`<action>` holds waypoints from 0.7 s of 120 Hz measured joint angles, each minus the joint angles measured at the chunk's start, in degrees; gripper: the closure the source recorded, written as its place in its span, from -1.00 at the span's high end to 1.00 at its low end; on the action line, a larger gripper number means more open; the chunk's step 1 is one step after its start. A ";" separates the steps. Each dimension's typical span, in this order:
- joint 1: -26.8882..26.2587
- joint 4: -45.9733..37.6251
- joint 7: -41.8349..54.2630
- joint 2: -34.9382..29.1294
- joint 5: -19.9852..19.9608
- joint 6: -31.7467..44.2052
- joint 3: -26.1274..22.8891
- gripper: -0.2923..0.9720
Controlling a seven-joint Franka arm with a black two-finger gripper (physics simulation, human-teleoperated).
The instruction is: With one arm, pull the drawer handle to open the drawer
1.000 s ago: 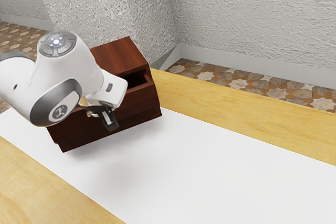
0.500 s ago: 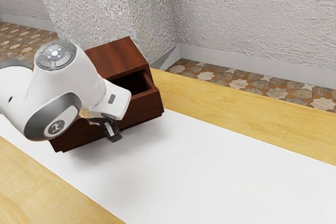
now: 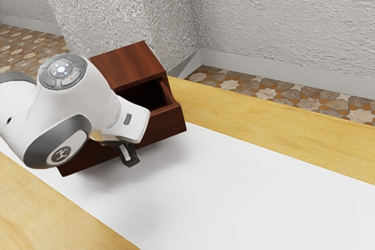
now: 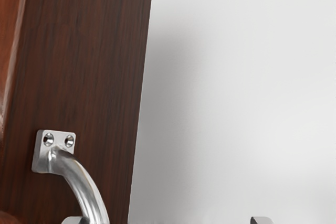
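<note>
A black two-finger gripper [image 3: 126, 156] on a white robot arm is seen at the front of a dark wooden drawer [image 3: 166, 116]. The gripper is spread open: in the wrist view its fingertips [image 4: 260, 220] are shown well apart. A curved silver handle [image 4: 79, 182] is seen passing between them, just beside one finger and well clear of the other. No clamping grasp is shown, so the handle is judged to be hooked rather than pinched.

The handle is fixed by a two-screw plate to the drawer front [image 4: 79, 77], which lies along the left side of the wrist view. Beyond the gripper, the drawer is seen drawn partly out of its cabinet [image 3: 126, 62], and a dark hollow is exposed behind the front panel.

The task is judged to be well under way. The handle has been engaged and the drawer is open part of the way. More outward pulling may be needed, though the full travel cannot be told.

The cabinet is set on a white mat [image 3: 246, 197] laid over a pale wooden table [image 3: 281, 124], and a rough grey wall [image 3: 281, 16] is seen behind
</note>
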 joint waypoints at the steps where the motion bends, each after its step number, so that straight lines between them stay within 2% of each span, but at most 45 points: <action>1: -0.02 -0.05 -0.04 -0.10 0.00 0.00 -0.02 0.04; 84: -0.14 -3.12 -3.56 -2.98 -0.08 0.10 -2.07 -0.02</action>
